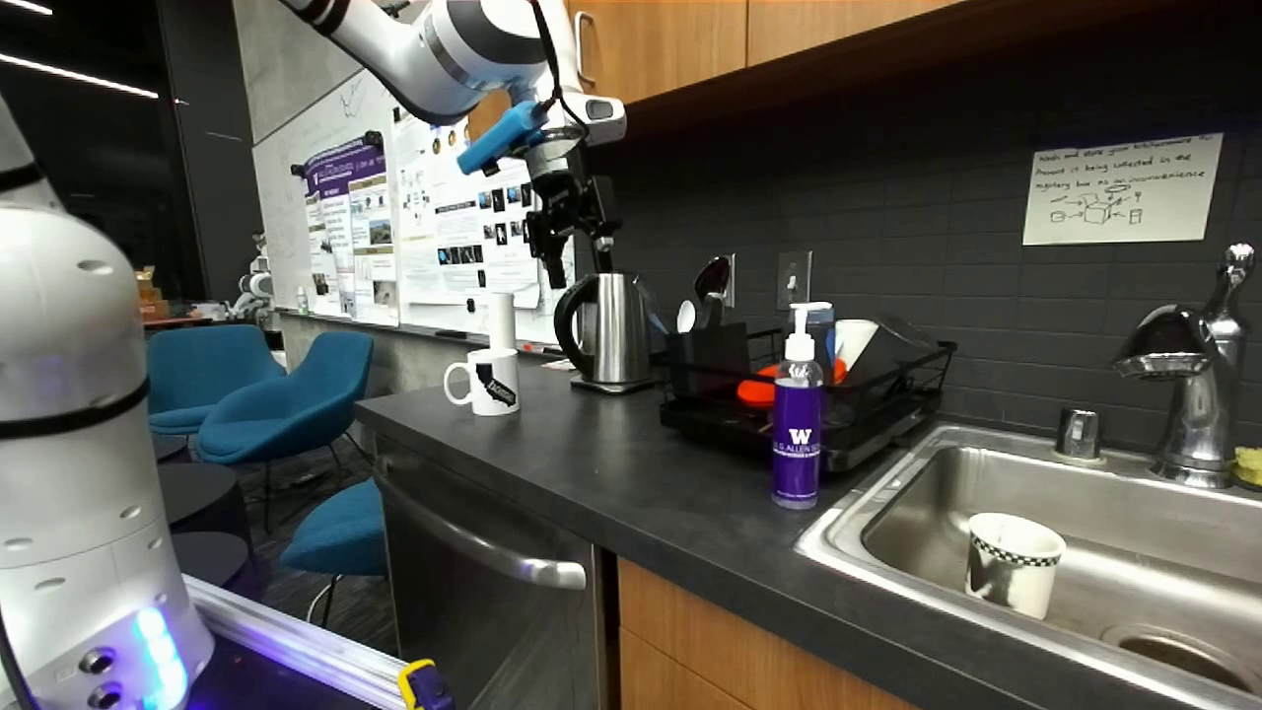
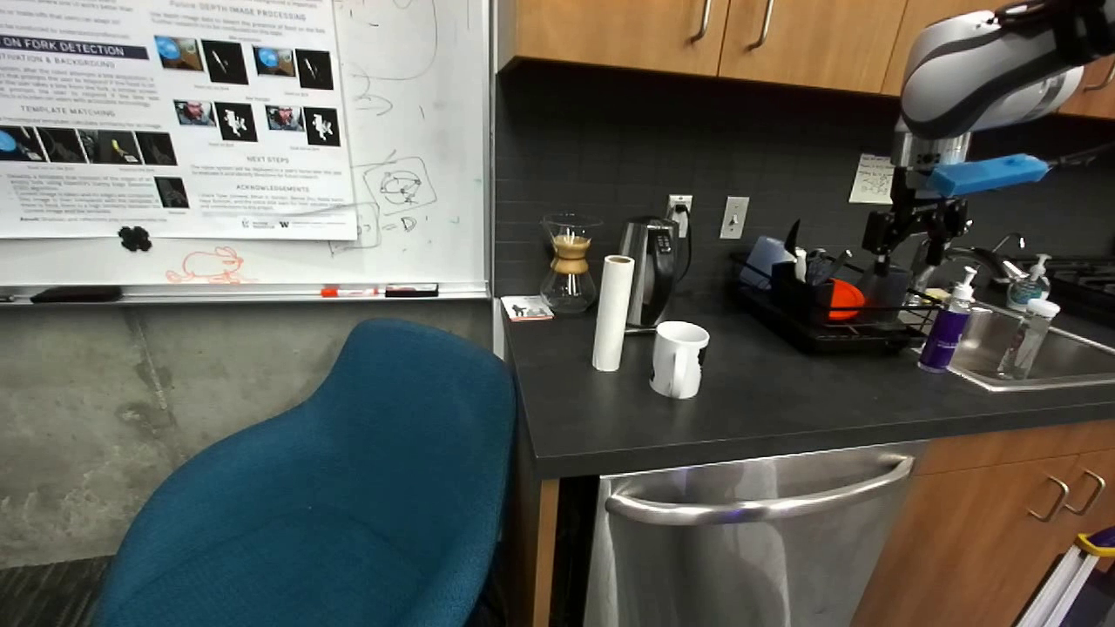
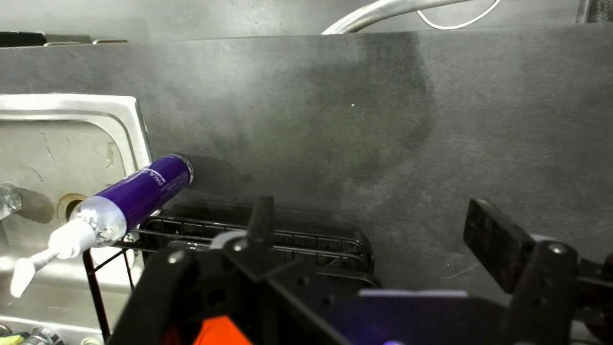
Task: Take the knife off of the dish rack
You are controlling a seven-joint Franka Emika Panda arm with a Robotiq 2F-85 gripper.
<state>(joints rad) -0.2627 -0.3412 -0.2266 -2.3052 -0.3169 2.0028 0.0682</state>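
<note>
The black wire dish rack point(image 1: 680, 414) stands on the counter beside the sink, with a red-orange bowl point(image 1: 757, 392) in it. It also shows in an exterior view point(image 2: 810, 335) and in the wrist view point(image 3: 311, 244). Its holder has upright utensils, among them a dark spoon point(image 1: 712, 280) and a dark pointed piece point(image 2: 792, 235). I cannot tell whether that piece is the knife; the knife cannot be picked out. My gripper point(image 3: 380, 225) is open and empty above the counter. In the wrist view one finger overlaps the rack's edge. It shows in both exterior views point(image 1: 580, 274) point(image 2: 908, 254).
A purple pump bottle point(image 1: 797, 434) stands in front of the rack, near the sink rim point(image 1: 833, 540). A steel kettle point(image 1: 619, 330), a white mug point(image 1: 498, 383) and a white paper roll point(image 2: 614, 313) stand on the other side. Wooden cabinets point(image 1: 656, 44) hang above.
</note>
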